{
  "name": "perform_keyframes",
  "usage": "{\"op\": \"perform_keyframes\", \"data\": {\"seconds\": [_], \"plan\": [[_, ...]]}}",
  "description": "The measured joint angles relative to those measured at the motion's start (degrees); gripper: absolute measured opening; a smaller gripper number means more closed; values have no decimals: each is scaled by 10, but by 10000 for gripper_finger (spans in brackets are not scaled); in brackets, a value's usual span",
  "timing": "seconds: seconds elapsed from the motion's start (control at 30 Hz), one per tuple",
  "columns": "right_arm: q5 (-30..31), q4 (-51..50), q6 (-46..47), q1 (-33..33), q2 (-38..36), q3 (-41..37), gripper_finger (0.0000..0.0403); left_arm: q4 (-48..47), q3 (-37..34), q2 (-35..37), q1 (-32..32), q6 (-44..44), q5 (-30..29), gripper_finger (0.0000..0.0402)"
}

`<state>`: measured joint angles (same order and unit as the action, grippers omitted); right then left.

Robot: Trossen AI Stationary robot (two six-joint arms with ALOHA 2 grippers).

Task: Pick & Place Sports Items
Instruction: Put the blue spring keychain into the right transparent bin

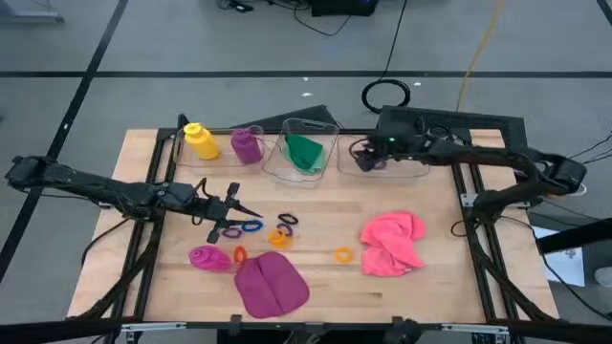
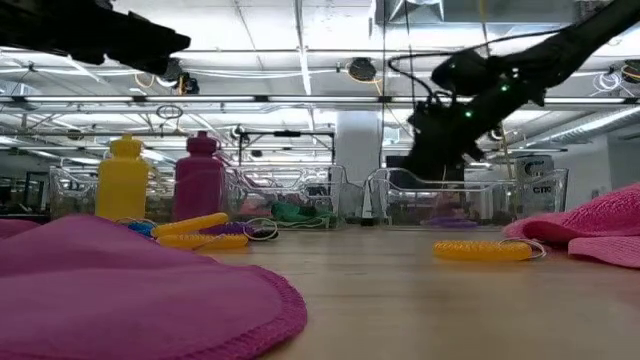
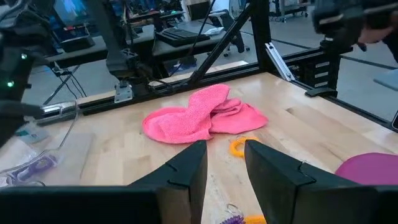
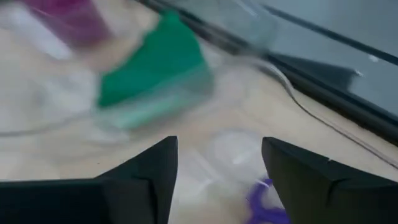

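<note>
The right gripper [image 4: 217,180] hangs over a clear bin [image 1: 406,170] at the back of the surface. Its two fingers stand apart and hold nothing. Just below and between them, inside the bin, lies a purple ring [image 4: 264,200]. The green cloth [image 4: 155,65] sits in the next bin [image 1: 287,164], off to one side of this gripper.

The left gripper [image 3: 224,163] waits low over the middle of the surface. Its fingers have a small gap and hold nothing. Ahead of it lie an orange ring [image 3: 241,145] and then the pink cloth [image 3: 202,115].

What could go wrong? If the right gripper lifts away at a slant, a finger may bump the thin wall of the bin and push it along, or tip the ring out. If the left gripper goes for the orange ring, the small flat ring may slip out from between the fingers. The fingers may also catch the edge of the pink cloth just past the ring and drag it along.
</note>
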<state>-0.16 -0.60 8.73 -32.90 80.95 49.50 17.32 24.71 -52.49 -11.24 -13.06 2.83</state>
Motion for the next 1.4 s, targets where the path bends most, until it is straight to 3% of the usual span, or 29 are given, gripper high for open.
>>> {"op": "perform_keyframes", "data": {"seconds": [0.23,0.53,0.93,1.1,1.4], "plan": [[-50,66,-12,48,-36,0,164,0,0,0,0,0,0,93],[-196,181,-98,151,-34,0,152,-1,0,0,0,0,0,93],[-195,235,-221,297,-32,0,148,-24,0,0,0,34,-11,93],[-195,249,-216,309,-32,0,148,-63,0,0,16,63,-60,93],[-195,241,-212,296,-32,0,148,-142,0,0,59,89,-63,93]]}}
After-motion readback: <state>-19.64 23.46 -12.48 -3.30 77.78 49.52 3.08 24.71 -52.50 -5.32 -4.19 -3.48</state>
